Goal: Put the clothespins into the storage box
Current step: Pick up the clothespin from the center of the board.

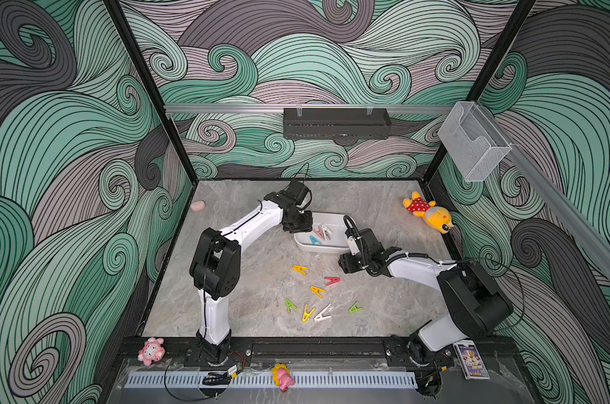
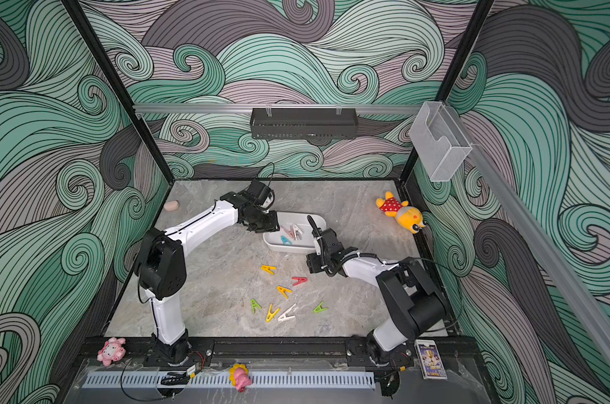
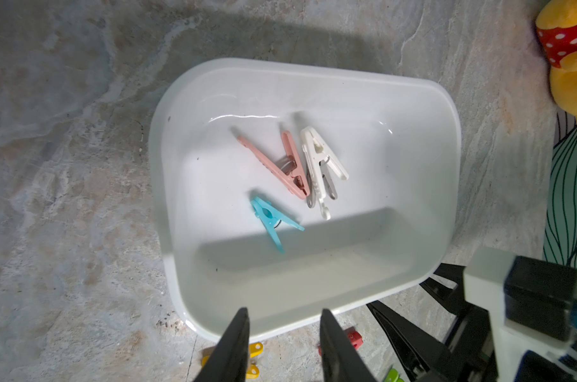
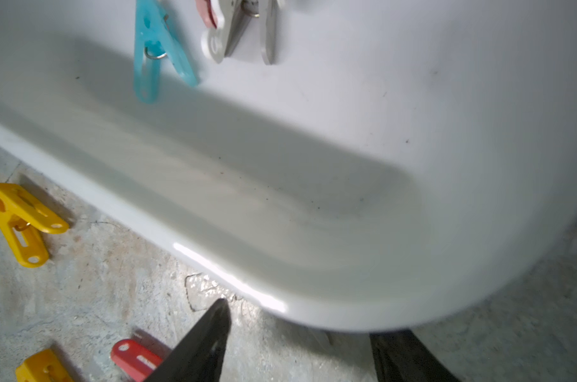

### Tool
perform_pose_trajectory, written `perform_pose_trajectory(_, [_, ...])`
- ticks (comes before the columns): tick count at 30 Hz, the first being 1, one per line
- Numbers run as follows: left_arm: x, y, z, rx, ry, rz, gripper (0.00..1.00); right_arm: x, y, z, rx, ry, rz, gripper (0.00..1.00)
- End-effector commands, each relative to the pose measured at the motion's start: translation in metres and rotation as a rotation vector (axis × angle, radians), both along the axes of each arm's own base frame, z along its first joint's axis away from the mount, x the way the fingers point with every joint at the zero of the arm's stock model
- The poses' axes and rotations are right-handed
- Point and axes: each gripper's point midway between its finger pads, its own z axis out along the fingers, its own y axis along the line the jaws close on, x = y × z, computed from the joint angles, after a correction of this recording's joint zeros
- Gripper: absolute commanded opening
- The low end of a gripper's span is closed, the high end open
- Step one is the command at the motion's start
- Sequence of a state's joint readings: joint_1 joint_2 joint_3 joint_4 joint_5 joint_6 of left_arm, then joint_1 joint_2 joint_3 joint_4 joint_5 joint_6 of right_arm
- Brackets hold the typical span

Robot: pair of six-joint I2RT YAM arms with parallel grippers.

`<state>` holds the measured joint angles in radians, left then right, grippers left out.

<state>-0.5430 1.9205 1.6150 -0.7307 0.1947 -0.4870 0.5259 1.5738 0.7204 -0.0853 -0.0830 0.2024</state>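
Left fingers (image 3: 234,344) slightly parted, empty, above storage box (image 3: 313,74) rim: a drop-off station, by my reading. Right fingers (image 4: 211,334) wider, empty, low beside box corner, near loose clothespins (image 1: 317,291) on surface (image 1: 254,273), likely next pick. Pink clothespin (image 3: 273,165), white clothespin (image 3: 320,158), teal clothespin (image 3: 273,221) lie inside box.
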Motion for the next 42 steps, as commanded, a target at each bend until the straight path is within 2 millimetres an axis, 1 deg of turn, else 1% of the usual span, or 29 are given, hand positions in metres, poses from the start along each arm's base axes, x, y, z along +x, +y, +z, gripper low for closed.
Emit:
perform_pose_trajectory(1, [0.0, 0.006, 0.009, -0.005, -0.015, 0.003, 0.39, 0.005, 0.009, 0.004, 0.049, 0.0, -0.006, 0.64])
perform_pose_trajectory(5, [-0.001, 0.007, 0.01, -0.002, -0.012, 0.003, 0.39, -0.003, 0.017, 0.003, 0.123, 0.026, -0.019, 0.61])
perform_pose_trajectory(10, [-0.003, 0.009, 0.008, 0.005, -0.007, 0.0, 0.39, -0.017, 0.028, 0.0, 0.137, 0.046, 0.009, 0.61])
perform_pose_trajectory(12, [-0.005, 0.013, 0.011, 0.018, -0.016, -0.003, 0.38, -0.022, 0.036, -0.003, 0.159, 0.073, 0.026, 0.61])
perform_pose_trajectory(14, [-0.005, 0.019, 0.012, 0.041, -0.024, 0.001, 0.38, -0.027, 0.045, -0.005, 0.18, 0.098, 0.048, 0.57])
perform_pose_trajectory(16, [-0.007, 0.025, 0.015, 0.057, -0.029, 0.007, 0.38, -0.032, 0.054, -0.003, 0.184, 0.108, 0.075, 0.56])
perform_pose_trajectory(18, [-0.009, 0.03, 0.016, 0.068, -0.032, 0.014, 0.39, -0.036, 0.056, 0.002, 0.176, 0.105, 0.083, 0.56])
perform_pose_trajectory(22, [-0.011, 0.038, 0.015, 0.082, -0.034, 0.027, 0.38, -0.041, 0.052, 0.018, 0.157, 0.097, 0.095, 0.56])
perform_pose_trajectory(24, [-0.011, 0.04, 0.014, 0.081, -0.036, 0.032, 0.38, -0.04, 0.043, 0.027, 0.119, 0.073, 0.082, 0.57])
perform_pose_trajectory(27, [-0.011, 0.039, 0.013, 0.07, -0.032, 0.036, 0.39, -0.033, 0.026, 0.04, 0.034, 0.009, 0.06, 0.58])
perform_pose_trajectory(29, [-0.012, 0.038, 0.012, 0.064, -0.032, 0.037, 0.39, -0.029, 0.017, 0.043, -0.017, -0.029, 0.062, 0.58])
perform_pose_trajectory(31, [-0.013, 0.038, 0.011, 0.064, -0.03, 0.036, 0.39, -0.024, 0.01, 0.044, -0.07, -0.059, 0.064, 0.59])
perform_pose_trajectory(34, [-0.014, 0.04, 0.011, 0.067, -0.032, 0.038, 0.39, -0.017, 0.005, 0.039, -0.124, -0.077, 0.08, 0.6])
perform_pose_trajectory(37, [-0.015, 0.041, 0.013, 0.072, -0.035, 0.037, 0.39, -0.01, 0.004, 0.032, -0.136, -0.078, 0.089, 0.6])
perform_pose_trajectory(42, [-0.015, 0.047, 0.014, 0.091, -0.042, 0.049, 0.39, -0.001, 0.01, 0.025, -0.09, -0.069, 0.078, 0.6])
